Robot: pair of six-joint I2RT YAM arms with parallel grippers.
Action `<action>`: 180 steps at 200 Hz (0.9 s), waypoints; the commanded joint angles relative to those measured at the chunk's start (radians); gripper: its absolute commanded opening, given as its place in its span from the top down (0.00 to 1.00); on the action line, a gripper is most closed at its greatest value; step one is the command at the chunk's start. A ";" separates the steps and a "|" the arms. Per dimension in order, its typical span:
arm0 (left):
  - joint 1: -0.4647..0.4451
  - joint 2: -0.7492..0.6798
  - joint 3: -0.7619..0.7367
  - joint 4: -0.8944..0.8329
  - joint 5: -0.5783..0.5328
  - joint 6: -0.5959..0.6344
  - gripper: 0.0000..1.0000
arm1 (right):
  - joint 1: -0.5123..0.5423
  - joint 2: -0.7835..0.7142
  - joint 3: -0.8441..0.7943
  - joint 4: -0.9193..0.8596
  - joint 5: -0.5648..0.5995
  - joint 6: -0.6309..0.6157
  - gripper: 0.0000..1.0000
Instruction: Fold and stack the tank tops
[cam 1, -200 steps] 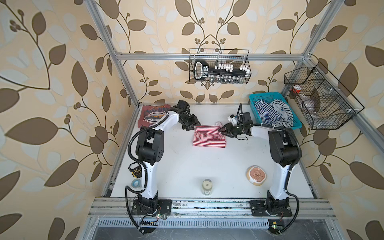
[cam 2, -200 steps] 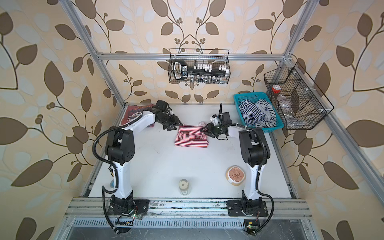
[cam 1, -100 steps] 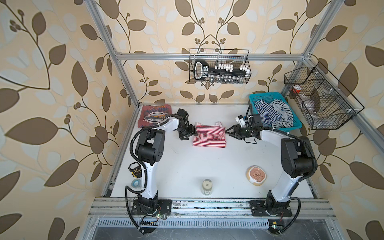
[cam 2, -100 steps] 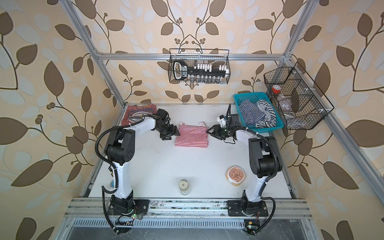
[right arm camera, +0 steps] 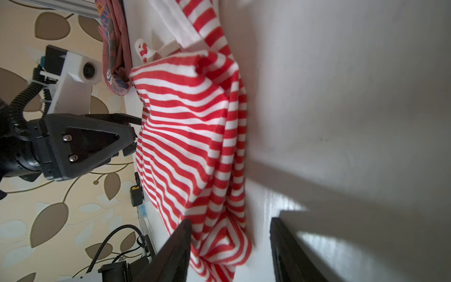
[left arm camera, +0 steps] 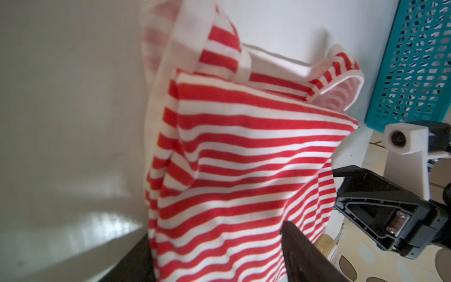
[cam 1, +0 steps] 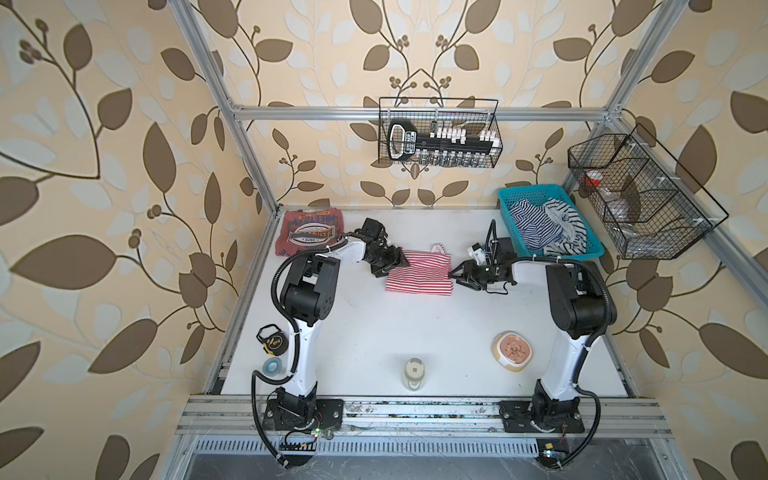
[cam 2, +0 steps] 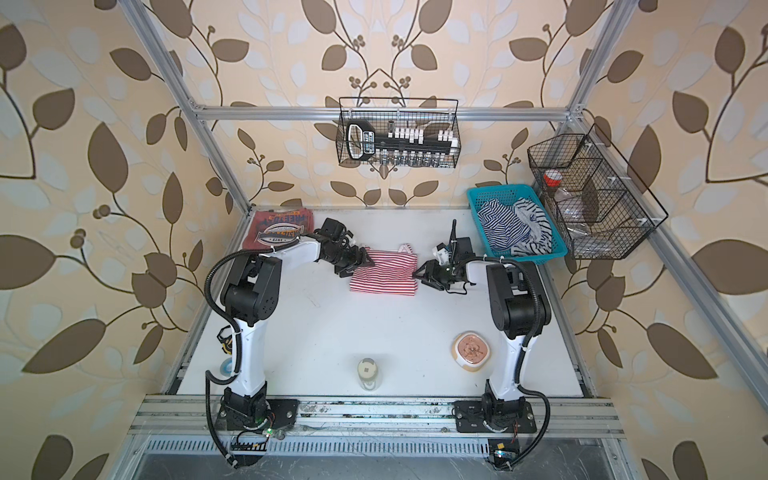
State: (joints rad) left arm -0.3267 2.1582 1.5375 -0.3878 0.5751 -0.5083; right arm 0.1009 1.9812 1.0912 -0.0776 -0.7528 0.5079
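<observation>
You'll find the striped tank top (cam 1: 419, 276) folded flat on the bench (cam 1: 374, 332) near the teal basket (cam 1: 534, 190), the right tool (cam 1: 454, 275) released at its basket-side edge and the left tool (cam 1: 397, 263) released at the opposite edge.

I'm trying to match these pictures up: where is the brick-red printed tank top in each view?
Top view: brick-red tank top, far left corner of the table.
Top view: brick-red tank top, same corner.
Left wrist: not in it.
Right wrist: its edge, beyond the striped tank top.
Shared landmark: that striped tank top, in all four views.
</observation>
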 commanded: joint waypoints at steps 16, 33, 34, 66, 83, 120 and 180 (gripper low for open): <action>-0.032 0.113 -0.048 -0.111 -0.108 -0.033 0.40 | 0.023 0.067 0.023 0.012 0.022 0.009 0.47; -0.044 0.129 -0.050 -0.133 -0.162 -0.053 0.52 | 0.023 0.071 0.017 0.024 0.019 0.014 0.47; -0.045 0.131 -0.049 -0.135 -0.165 -0.055 0.52 | 0.023 0.070 0.017 0.025 0.018 0.014 0.47; -0.073 0.163 -0.030 -0.154 -0.201 -0.080 0.67 | 0.022 0.072 0.006 0.043 0.013 0.018 0.47; -0.081 0.171 -0.024 -0.146 -0.197 -0.090 0.81 | 0.023 0.082 0.004 0.057 0.007 0.027 0.47; -0.081 0.173 0.006 -0.169 -0.202 -0.080 1.00 | 0.022 0.086 -0.006 0.082 -0.004 0.040 0.47; -0.026 0.117 0.262 -0.432 -0.454 0.066 1.00 | -0.052 -0.139 -0.161 0.096 0.047 0.052 0.47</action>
State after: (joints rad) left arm -0.3958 2.2364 1.7054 -0.5610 0.3542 -0.5392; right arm 0.0761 1.9434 0.9985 0.0551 -0.7654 0.5598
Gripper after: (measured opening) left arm 0.059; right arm 0.530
